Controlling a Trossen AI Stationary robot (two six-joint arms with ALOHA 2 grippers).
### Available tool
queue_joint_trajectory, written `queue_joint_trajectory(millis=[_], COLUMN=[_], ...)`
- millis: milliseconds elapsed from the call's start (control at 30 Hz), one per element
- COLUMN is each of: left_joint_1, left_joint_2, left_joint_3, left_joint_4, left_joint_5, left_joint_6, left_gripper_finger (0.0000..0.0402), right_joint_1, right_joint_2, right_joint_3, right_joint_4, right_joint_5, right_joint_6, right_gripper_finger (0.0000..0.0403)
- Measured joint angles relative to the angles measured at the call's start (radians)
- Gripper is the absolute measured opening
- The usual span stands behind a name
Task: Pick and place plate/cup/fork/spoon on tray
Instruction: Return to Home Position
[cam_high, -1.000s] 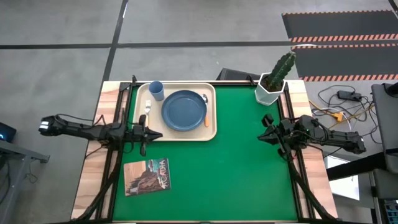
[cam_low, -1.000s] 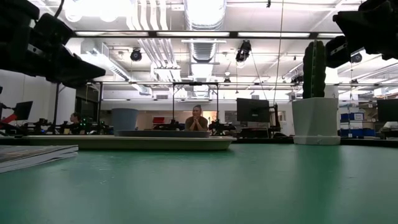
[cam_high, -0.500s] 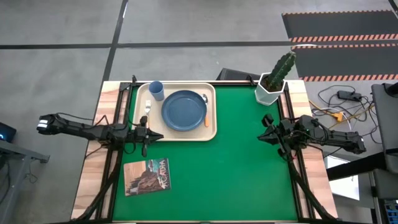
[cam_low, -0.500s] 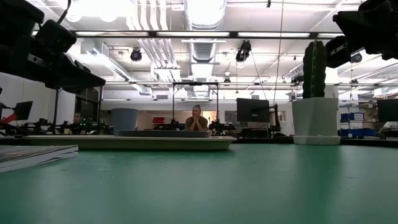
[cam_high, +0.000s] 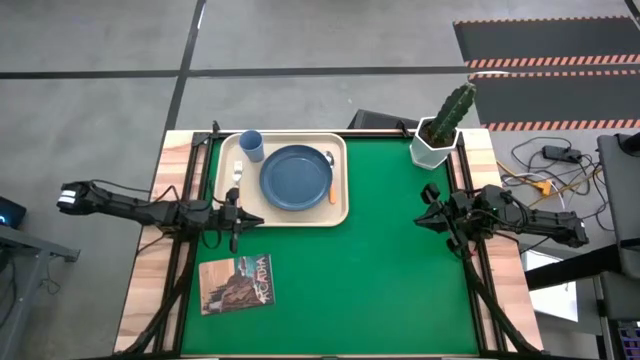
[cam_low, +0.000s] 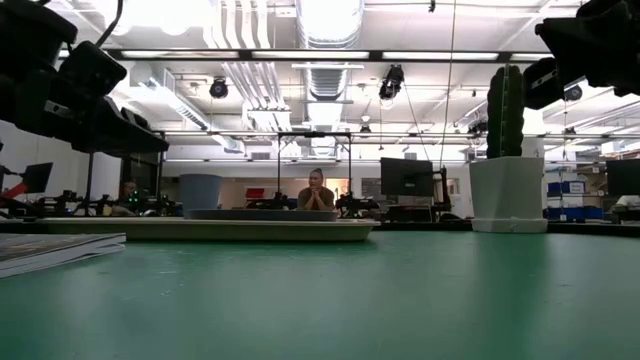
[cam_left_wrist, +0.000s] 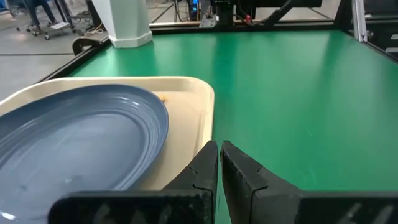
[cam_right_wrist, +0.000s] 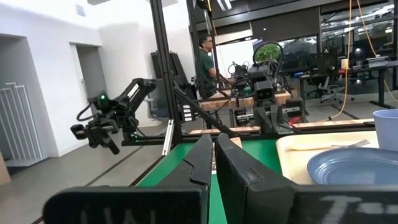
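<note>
The cream tray (cam_high: 340, 205) lies at the table's far left. On it rest the dark blue plate (cam_high: 296, 178), the light blue cup (cam_high: 251, 146), the fork (cam_high: 238, 172) left of the plate and the spoon (cam_high: 330, 172) at the plate's right edge. My left gripper (cam_high: 252, 217) is shut and empty, above the mat just near of the tray's near left corner; the left wrist view shows its fingers (cam_left_wrist: 219, 163) closed beside the tray (cam_left_wrist: 199, 112) and plate (cam_left_wrist: 81, 137). My right gripper (cam_high: 424, 218) is shut and empty at the table's right side.
A picture-covered booklet (cam_high: 236, 283) lies near of the left gripper. A cactus in a white hexagonal pot (cam_high: 438, 140) stands at the far right corner. The green mat (cam_high: 380, 270) is bare in the middle and near right. A person (cam_low: 317, 190) sits beyond the table.
My left arm has dipped a little toward the table, its gripper staying shut and level. The tray and its dishes have kept still.
</note>
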Motion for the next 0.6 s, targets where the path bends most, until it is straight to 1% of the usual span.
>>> queue_joint_trajectory(millis=[600], left_joint_1=[0.000], left_joint_2=[0.067], left_joint_3=[0.000], left_joint_4=[-0.003], left_joint_5=[0.000], left_joint_6=[0.000], left_gripper_finger=[0.0002], right_joint_1=[0.000], right_joint_2=[0.000], right_joint_3=[0.000], right_joint_4=[0.000], right_joint_5=[0.000], right_joint_6=[-0.001], right_gripper_finger=[0.0009])
